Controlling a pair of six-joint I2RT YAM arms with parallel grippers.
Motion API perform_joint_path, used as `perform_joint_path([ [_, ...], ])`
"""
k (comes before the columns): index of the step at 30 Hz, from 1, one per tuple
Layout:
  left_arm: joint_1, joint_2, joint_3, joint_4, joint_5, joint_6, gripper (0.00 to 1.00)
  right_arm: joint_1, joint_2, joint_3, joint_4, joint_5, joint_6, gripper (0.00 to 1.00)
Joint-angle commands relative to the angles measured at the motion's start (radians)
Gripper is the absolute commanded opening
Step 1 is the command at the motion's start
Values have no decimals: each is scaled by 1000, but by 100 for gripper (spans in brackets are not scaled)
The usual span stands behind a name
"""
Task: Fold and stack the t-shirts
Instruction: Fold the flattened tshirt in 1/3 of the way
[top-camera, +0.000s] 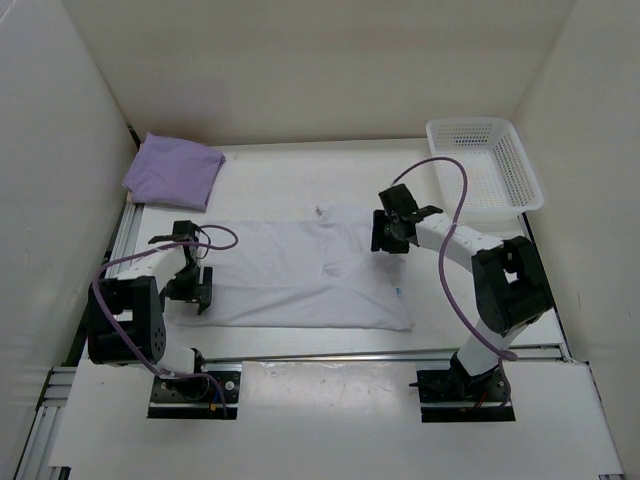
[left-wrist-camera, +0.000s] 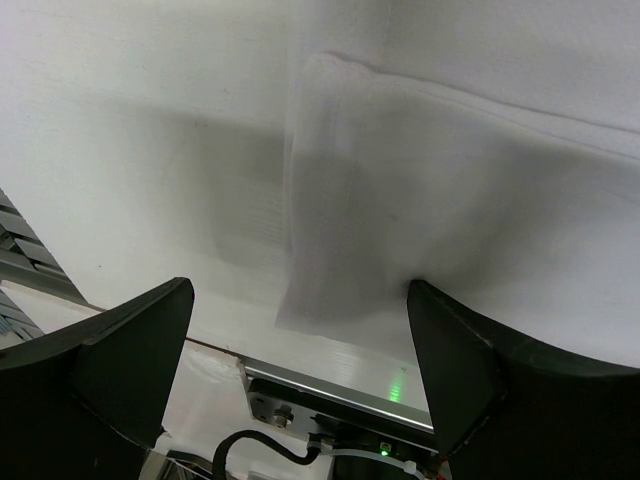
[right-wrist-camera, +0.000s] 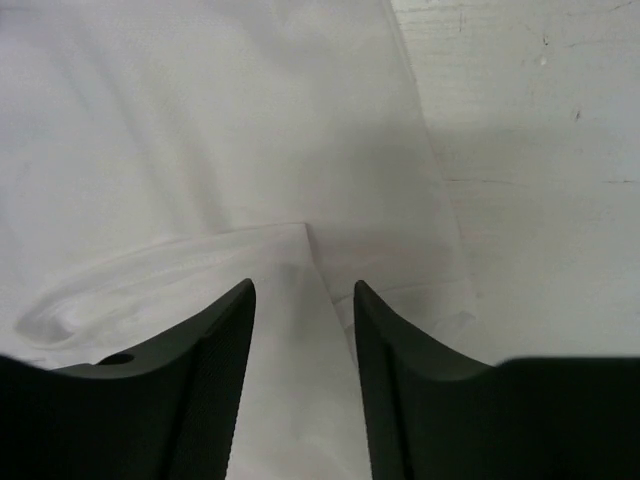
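A white t-shirt (top-camera: 300, 275) lies partly folded across the middle of the table, a small blue label (top-camera: 397, 292) near its right edge. A lavender t-shirt (top-camera: 172, 170) lies folded at the back left. My left gripper (top-camera: 200, 290) hovers wide open at the white shirt's left edge; in the left wrist view the gripper (left-wrist-camera: 300, 300) frames a corner of the shirt (left-wrist-camera: 340, 240) without touching it. My right gripper (top-camera: 390, 235) is over the shirt's back right part. In the right wrist view its jaws (right-wrist-camera: 303, 295) stand apart above a folded edge of the cloth (right-wrist-camera: 200, 130), holding nothing.
A white perforated basket (top-camera: 485, 165) stands at the back right corner. White walls close in the table on three sides. An aluminium rail (left-wrist-camera: 340, 385) runs along the table's near edge, just below the left gripper. Bare table (right-wrist-camera: 540, 150) lies right of the shirt.
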Motion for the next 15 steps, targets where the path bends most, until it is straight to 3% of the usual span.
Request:
perform_joint_path([
  [1, 19, 50, -90, 105, -22, -23, 99, -3, -54, -4, -24, 5, -2, 55],
  [10, 30, -145, 71, -83, 111, -23, 99, -3, -350, -151, -249, 8, 104, 63],
  [15, 103, -168, 85, -102, 151, -23, 99, -3, -483, -368, -323, -28, 195, 66],
])
